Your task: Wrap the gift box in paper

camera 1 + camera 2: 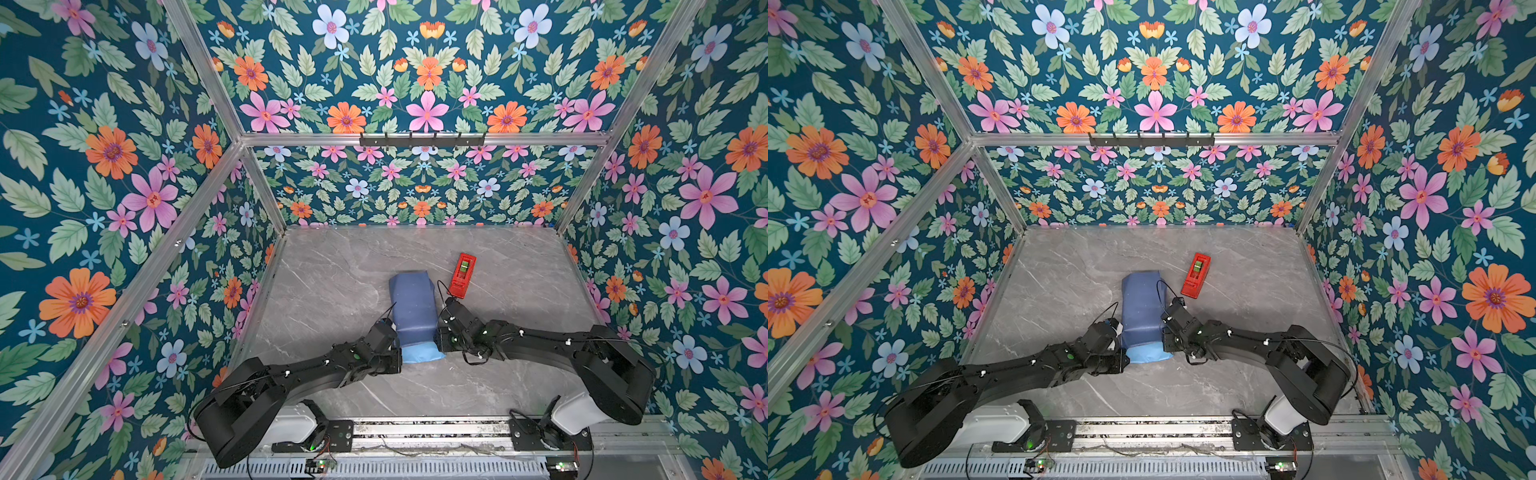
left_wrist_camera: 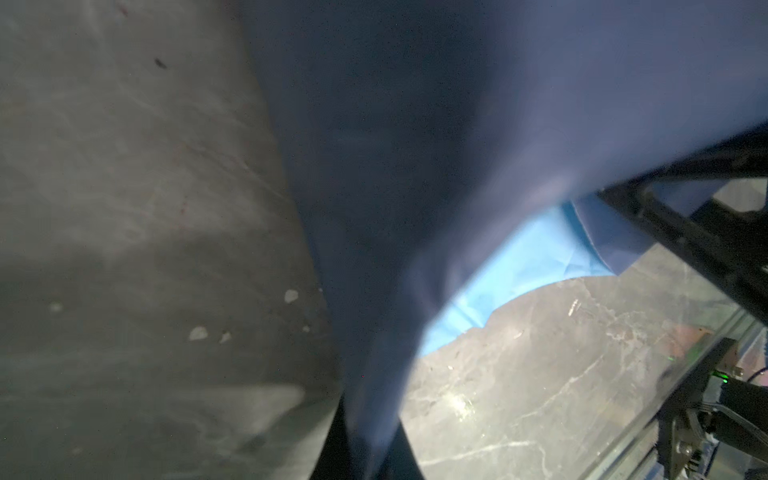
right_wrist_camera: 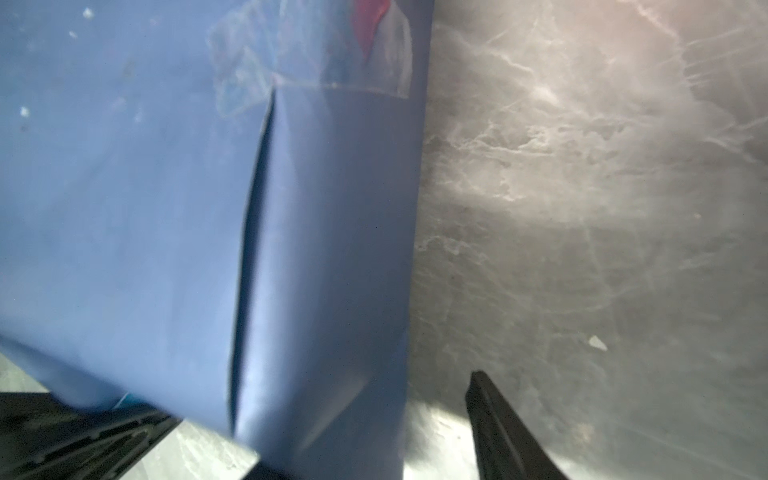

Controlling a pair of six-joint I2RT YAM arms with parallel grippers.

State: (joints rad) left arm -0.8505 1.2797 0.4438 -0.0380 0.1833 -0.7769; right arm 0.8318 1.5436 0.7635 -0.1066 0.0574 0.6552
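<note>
Large creased sheet of paper (image 1: 413, 309) (image 1: 1142, 305), slate-blue side out, sits wrapped in a long bundle mid grey marble surface (image 1: 332, 270), running near to far in both top views. The gift box can't be seen, covered by the paper. The light sky-blue side (image 1: 419, 354) shows only at the near end, lying flat on the surface.

Left claw (image 1: 397, 356) (image 1: 1121, 357) is at the near left corner of the bundle, fully closed. In the left wrist view the slate-blue paper (image 2: 457, 124) narrows down into the pinch between its 2 dark fingers (image 2: 409, 457).

Right claw (image 1: 440, 337) (image 1: 1165, 337) is at the near right edge, jaws partly apart and straddling the bundle's edge. In the right wrist view 1 finger (image 3: 498, 428) stands on bare surface clear of the paper, so it grips nothing.

A strip of clear tape (image 3: 316, 62) crosses the paper seam.

Narrow red plastic tape dispenser (image 1: 463, 276) (image 1: 1196, 276) lies just right of the bundle's far half, not touching
</note>
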